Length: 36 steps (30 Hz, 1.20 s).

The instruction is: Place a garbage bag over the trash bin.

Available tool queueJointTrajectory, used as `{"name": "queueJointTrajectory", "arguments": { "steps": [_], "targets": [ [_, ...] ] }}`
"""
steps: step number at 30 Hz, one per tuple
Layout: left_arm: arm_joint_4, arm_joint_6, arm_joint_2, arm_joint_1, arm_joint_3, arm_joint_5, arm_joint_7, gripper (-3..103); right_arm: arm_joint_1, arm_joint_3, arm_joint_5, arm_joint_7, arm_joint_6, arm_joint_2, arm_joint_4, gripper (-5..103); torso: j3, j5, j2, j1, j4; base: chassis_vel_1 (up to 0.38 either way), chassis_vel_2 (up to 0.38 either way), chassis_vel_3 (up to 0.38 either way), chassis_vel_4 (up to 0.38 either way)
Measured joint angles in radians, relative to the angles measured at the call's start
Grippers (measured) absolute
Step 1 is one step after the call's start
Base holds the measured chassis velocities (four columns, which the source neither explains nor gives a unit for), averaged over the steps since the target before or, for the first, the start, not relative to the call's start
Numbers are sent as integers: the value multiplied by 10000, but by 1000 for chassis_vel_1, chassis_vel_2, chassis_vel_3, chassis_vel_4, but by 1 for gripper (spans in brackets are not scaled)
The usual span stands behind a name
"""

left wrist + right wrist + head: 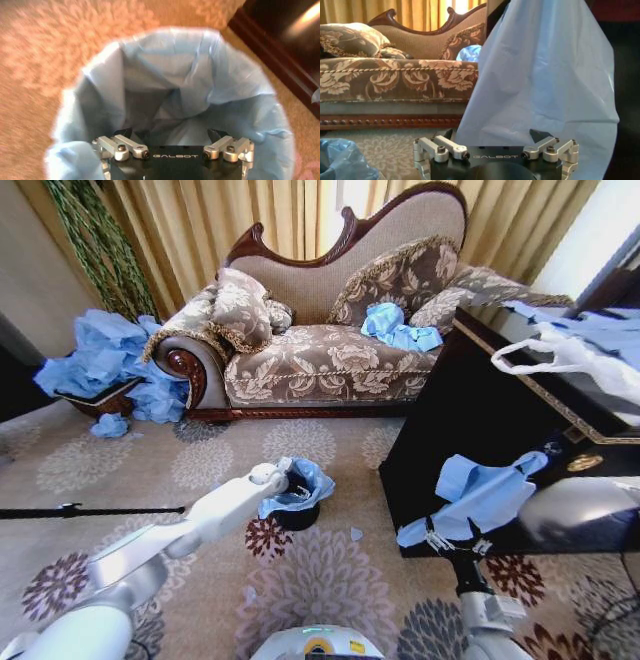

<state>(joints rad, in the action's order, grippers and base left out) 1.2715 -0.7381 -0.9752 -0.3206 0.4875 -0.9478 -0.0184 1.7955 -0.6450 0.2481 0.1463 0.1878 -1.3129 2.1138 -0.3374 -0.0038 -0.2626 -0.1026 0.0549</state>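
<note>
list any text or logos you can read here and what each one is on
"GALBOT" on the black body of the left claw, above the garbage bag lining the trash bin.
"GALBOT" on the black body of the right claw, by the wider light-blue bag.
Nothing else carries readable text.

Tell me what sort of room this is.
Likely a formal living room or hotel suite: an ornate carved sofa, gold curtains behind it, and patterned floral carpet.

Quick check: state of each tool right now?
Left tool: open, above the bag lining the bin.
Right tool: open, against a hanging blue bag, not gripping it.
</note>
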Motion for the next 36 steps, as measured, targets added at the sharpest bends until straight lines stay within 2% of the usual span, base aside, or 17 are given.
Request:
{"name": "queueJointTrajectory", "arguments": {
  "steps": [2, 10, 13, 15, 16, 22, 23, 25, 26, 27, 29, 30, 31, 32, 33, 35, 36],
  "targets": [
    [963, -1, 618, -148, -276, -253, 92, 100, 134, 49, -124, -7, 25, -112, 169, 100, 0, 3, 0, 0, 5, 0, 0, 0, 0],
    [3002, 2, 1636, -831, -1489, -1390, 366, 100, 459, 117, -483, -20, 234, -499, 506, 100, 0, 2, 0, 0, 6, 0, 0, 0, 0],
    [4373, 9, 2260, -1410, -2924, -2253, 596, 100, 807, 107, -589, -72, 422, -670, 977, 100, 0, 1, 0, 0, 7, 0, 0, 0, 0],
    [4654, 11, 2394, -1556, -3224, -2325, 624, 100, 877, 106, -601, -100, 444, -693, 1088, 100, 1, 4, -1, 0, 8, 0, 0, 0, 0],
    [5563, 74, 2965, -2157, -4206, -2402, 517, 100, 1027, 149, -645, -155, 478, -731, 1485, 100, 0, -1, 0, 0, 9, 0, 0, 0, 0],
    [7205, 743, 4416, -3813, -6383, -1990, 36, 100, 1120, 378, -835, -252, 471, -675, 2368, 100, 1, 1, -1, 1, -3, 0, 0, 0, 0],
    [7558, 1131, 4589, -4669, -7462, -1536, -25, 100, 1225, 465, -1035, -282, 511, -744, 2601, 100, 2, 8, -1, 1, -2, 0, 0, 0, 0],
    [7981, 1655, 4496, -5882, -8835, -1094, -278, 100, 1408, 670, -1430, -285, 698, -908, 2855, 100, 0, 2, -1, 0, 12, 0, 0, 0, 0],
    [7981, 1655, 4496, -5882, -8835, -1094, -278, 100, 1408, 670, -1430, -285, 698, -908, 2855, 100, 0, 2, -1, 0, 12, 0, 0, 0, 0],
    [8386, 1883, 4267, -6888, -10023, -903, -463, 100, 1538, 859, -1680, -286, 786, -998, 3047, 100, 0, -4, -1, 0, 17, 0, 0, 0, 0],
    [9675, 2428, 3216, -9737, -12950, -417, -644, 100, 1675, 1319, -2021, -331, 807, -1087, 3330, 100, 2, 5, -1, 1, 5, 0, 0, 0, 0],
    [9675, 2428, 3216, -9737, -12950, -417, -644, 100, 1675, 1319, -2021, -331, 807, -1087, 3330, 100, 2, 5, -1, 1, 5, 0, 0, 0, 0],
    [10047, 2841, 2675, -10820, -13858, -60, -782, 100, 1654, 1414, -2117, -352, 807, -1120, 3333, 100, 1, 0, -1, 1, 2, 0, 0, 0, 0],
    [10574, 3815, 1636, -12689, -15082, 703, -1059, 100, 1546, 1580, -2381, -353, 807, -1227, 3241, 100, 3, 0, -1, 2, 1, 0, 0, 0, 0],
    [10574, 3815, 1636, -12689, -15082, 703, -1059, 100, 1546, 1580, -2381, -353, 807, -1227, 3241, 100, 3, 0, -1, 2, 1, 0, 0, 0, 0],
    [11119, 5216, -174, -14982, -15682, 1685, -1308, 100, 1474, 1770, -2911, -296, 818, -1504, 2987, 100, 3, 5, -2, 3, -6, 0, 0, 0, 0],
    [11119, 5216, -174, -14982, -15682, 1685, -1308, 100, 1474, 1770, -2911, -296, 818, -1504, 2987, 100, 3, 5, -2, 3, -6, 0, 0, 0, 0]
  ]
}}
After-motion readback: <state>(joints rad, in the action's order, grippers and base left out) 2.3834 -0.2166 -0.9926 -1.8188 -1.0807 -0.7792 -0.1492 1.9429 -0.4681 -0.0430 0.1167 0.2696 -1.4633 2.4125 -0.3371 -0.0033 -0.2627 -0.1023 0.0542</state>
